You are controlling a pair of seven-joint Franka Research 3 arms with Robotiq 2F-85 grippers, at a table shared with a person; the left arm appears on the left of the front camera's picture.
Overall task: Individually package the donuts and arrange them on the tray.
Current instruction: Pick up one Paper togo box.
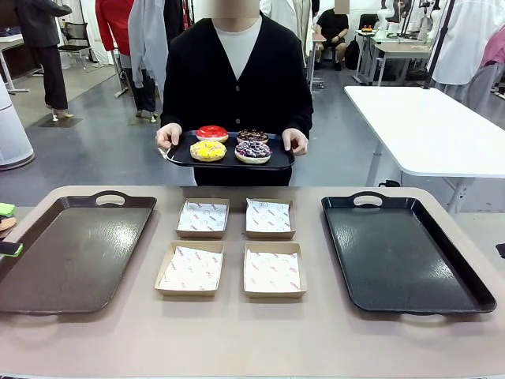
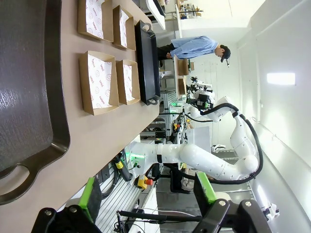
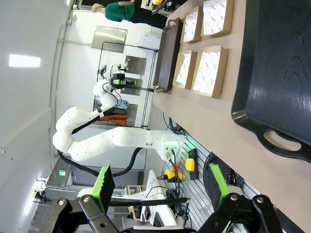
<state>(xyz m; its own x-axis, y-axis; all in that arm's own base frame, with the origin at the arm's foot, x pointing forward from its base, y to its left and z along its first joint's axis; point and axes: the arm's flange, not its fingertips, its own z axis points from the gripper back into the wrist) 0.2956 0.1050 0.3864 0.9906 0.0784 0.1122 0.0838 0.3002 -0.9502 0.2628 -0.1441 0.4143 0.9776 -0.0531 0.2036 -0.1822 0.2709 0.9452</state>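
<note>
Standing past the table's (image 1: 237, 343) far edge, a person (image 1: 237, 75) holds donuts (image 1: 230, 143) on a small tray (image 1: 180, 159); boxes (image 1: 192, 269) sit between two big trays (image 1: 71, 260) (image 1: 402, 260); left gripper (image 2: 147, 187), right gripper (image 3: 161, 179) gape empty

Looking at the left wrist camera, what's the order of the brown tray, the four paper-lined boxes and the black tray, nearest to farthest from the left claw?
From the open left claw:
1. The brown tray, close by at the table's left end.
2. The paper-lined boxes, in the middle of the table.
3. The black tray, at the far right end.
</note>
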